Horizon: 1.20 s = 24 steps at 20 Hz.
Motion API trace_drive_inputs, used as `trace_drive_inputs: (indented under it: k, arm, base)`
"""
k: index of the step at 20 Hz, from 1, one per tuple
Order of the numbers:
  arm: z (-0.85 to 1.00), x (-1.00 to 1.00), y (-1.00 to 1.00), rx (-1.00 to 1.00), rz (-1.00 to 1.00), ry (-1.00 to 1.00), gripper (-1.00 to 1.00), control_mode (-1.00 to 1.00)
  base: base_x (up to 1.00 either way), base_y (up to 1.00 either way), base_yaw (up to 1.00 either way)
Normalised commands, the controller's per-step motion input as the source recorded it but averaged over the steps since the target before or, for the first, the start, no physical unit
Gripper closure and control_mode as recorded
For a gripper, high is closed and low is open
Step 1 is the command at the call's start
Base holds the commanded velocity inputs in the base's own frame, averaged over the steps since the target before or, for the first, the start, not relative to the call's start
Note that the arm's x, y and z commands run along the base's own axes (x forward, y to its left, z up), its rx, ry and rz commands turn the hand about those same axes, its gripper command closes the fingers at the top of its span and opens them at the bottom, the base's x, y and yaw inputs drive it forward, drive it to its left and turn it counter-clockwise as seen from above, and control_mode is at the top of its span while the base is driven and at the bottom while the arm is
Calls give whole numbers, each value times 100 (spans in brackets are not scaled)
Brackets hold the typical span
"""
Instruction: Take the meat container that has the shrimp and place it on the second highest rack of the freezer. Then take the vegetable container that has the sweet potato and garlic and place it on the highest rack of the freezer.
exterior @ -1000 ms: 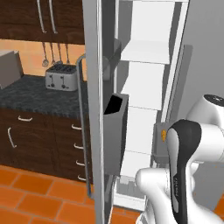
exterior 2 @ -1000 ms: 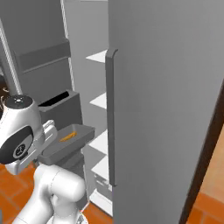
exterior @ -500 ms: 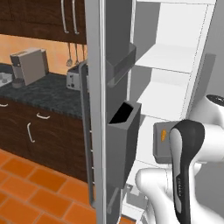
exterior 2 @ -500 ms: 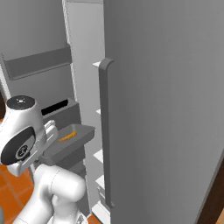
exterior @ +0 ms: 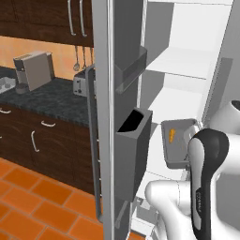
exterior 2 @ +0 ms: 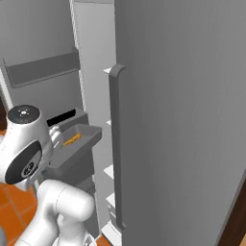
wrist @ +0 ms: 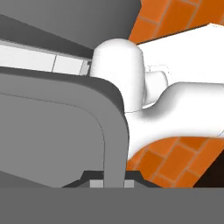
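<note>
The grey meat container [exterior: 180, 149] hangs in front of the open freezer [exterior: 187, 65], with the small orange shrimp [exterior: 171, 136] lying inside it. My gripper [wrist: 113, 178] is shut on the container's rim [wrist: 114, 131], which runs up between the fingertips in the hand view. In the right base view the container [exterior 2: 72, 146] with the shrimp [exterior 2: 72, 140] sits just left of the freezer's opening, at about the height of a middle white shelf [exterior 2: 109, 122]. White shelves [exterior: 185, 101] are stacked inside. The vegetable container is out of view.
The freezer's open door [exterior: 105, 117] stands left of the arm, carrying grey bins [exterior: 133, 150]. The closed right door with its long handle [exterior 2: 115, 144] is close beside the container. A dark counter [exterior: 47, 96] with a toaster and a coffee machine lies left. The floor [exterior: 28, 206] is orange tile.
Both base views have shifted: the base has driven, and the freezer's inside looks nearer. The container stays in my grip, roughly level.
</note>
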Motion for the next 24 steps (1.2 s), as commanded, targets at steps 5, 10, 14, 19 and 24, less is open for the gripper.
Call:
trace_drive_inputs:
  k: [5,10,14,19,24]
  arm:
    - [5,31,-7,0,-3,-11,100,-100]
    - [0,76,-15,0,-10,1,100,-100]
    - [0,66,-52,0,-2,6,100,-100]
    - [0,86,-22,0,3,11,100,-100]
    - [3,100,-5,0,5,11,100,-100]
  base:
    - [0,0,0]
    - [0,0,0]
    - [0,0,0]
    - [0,0,0]
    - [0,0,0]
